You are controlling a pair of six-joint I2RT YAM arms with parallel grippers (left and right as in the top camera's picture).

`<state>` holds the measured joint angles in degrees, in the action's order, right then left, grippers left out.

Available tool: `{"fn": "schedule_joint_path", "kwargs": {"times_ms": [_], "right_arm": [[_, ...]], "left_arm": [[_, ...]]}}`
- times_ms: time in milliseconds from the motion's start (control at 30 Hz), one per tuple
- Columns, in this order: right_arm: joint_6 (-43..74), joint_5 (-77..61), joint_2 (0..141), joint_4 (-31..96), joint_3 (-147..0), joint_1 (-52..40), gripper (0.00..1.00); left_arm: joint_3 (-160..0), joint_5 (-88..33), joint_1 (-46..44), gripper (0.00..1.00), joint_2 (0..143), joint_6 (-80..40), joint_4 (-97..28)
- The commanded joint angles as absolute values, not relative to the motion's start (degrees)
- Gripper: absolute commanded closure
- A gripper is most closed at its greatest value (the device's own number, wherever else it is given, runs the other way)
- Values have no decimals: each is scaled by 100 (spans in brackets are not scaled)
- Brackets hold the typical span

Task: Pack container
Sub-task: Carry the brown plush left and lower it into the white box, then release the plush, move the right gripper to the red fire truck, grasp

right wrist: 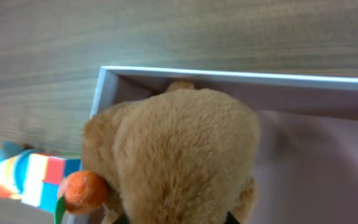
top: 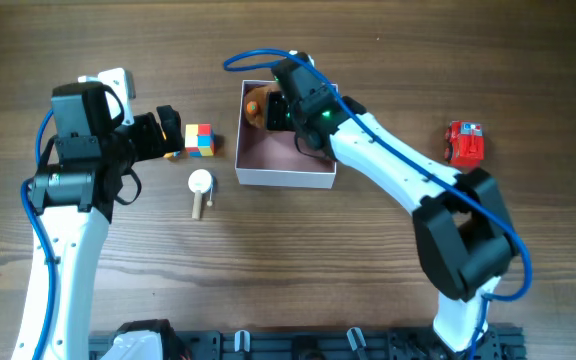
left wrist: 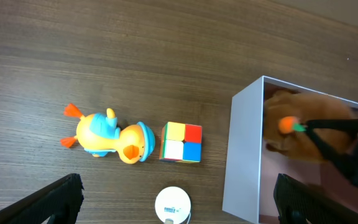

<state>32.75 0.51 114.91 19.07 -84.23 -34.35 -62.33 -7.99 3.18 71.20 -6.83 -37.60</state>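
The container (top: 286,178) is a square white-walled box with a pink inside, at the table's middle. My right gripper (top: 278,108) reaches into its far left corner, shut on a tan plush toy (right wrist: 179,149) that has an orange carrot (right wrist: 82,190). The plush sits against the box's wall (right wrist: 229,76). My left gripper (top: 168,132) is open and empty, left of the box, above a colourful cube (top: 199,140). In the left wrist view its fingers (left wrist: 179,214) straddle a white disc (left wrist: 173,204). The cube (left wrist: 181,142), the box wall (left wrist: 244,155) and the plush (left wrist: 303,124) also show there.
A yellow and blue duck toy (left wrist: 107,137) lies left of the cube. The white disc on a wooden handle (top: 200,188) lies in front of the cube. A red toy car (top: 465,143) sits at the far right. The table is dark wood.
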Motion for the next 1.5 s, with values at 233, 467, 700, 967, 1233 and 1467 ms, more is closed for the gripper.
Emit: {"fn": "schedule_joint_path", "kwargs": {"times_ms": [233, 467, 700, 967, 1233, 1467], "right_arm": [[2961, 172, 11712, 1608, -8451, -3439, 44], [2600, 172, 11651, 1669, -8453, -3437, 43], [2532, 204, 11566, 1905, -8451, -3411, 45], [2550, 294, 11574, 1990, -8451, -3415, 30], [1962, -1, 11509, 1911, -8453, -3415, 0], [1649, 449, 10460, 2281, -8453, -3321, 1]], "left_arm": [[-6368, -786, 355, 0, 7122, -779, -3760], [-6368, -784, 355, 0, 7122, -779, -3760], [-6366, -786, 355, 0, 7122, -779, -3760], [-6368, -784, 355, 0, 7122, -779, -3760], [-6368, -784, 355, 0, 7122, -779, -3760], [-6368, -786, 355, 0, 7122, -777, -3760]]}}
